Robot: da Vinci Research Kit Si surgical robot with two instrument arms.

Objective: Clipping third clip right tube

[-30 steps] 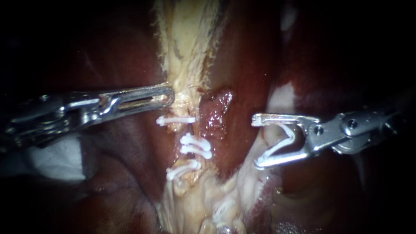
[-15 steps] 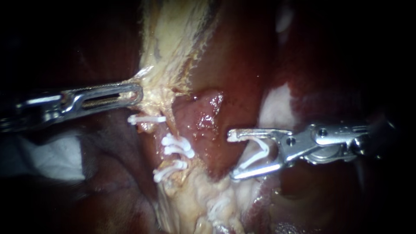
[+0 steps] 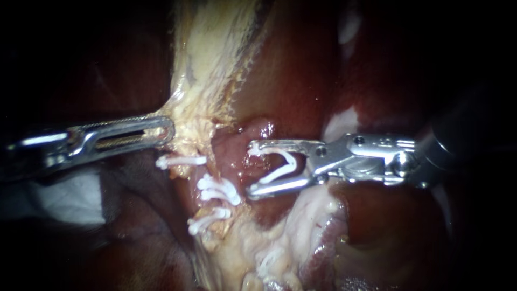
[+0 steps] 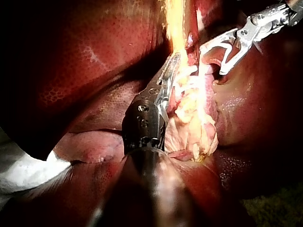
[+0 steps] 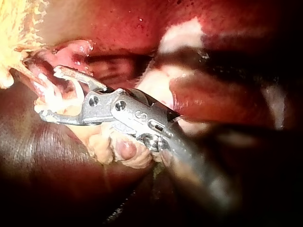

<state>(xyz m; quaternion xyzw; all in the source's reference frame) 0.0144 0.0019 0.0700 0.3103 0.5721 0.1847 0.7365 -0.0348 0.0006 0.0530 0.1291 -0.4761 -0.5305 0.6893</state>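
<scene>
My left instrument [image 3: 161,131] comes in from the left, its slotted jaws shut on the edge of the pale yellow tissue [image 3: 207,59]. Below that grip, a pale tube [image 3: 215,202] carries four white clips [image 3: 218,186]. My right instrument [image 3: 251,169] holds an open V-shaped white clip [image 3: 280,166] between its spread jaws. Its tips lie at the pink tissue [image 3: 258,131] just right of the clipped tube. In the right wrist view the jaws [image 5: 47,92] hold only the open clip. The left wrist view shows both instruments, left [image 4: 170,75] and right [image 4: 213,59].
Dark red liver [image 3: 301,64] surrounds the site. Pale fatty tissue [image 3: 301,226] bulges below my right instrument, with another white clip [image 3: 267,262] lower down. White gauze [image 3: 64,196] lies under my left instrument's shaft.
My right instrument has moved left with its open clip, from the pale patch on the liver up to the clipped tube. My left instrument drew the yellow tissue leftward, then held.
</scene>
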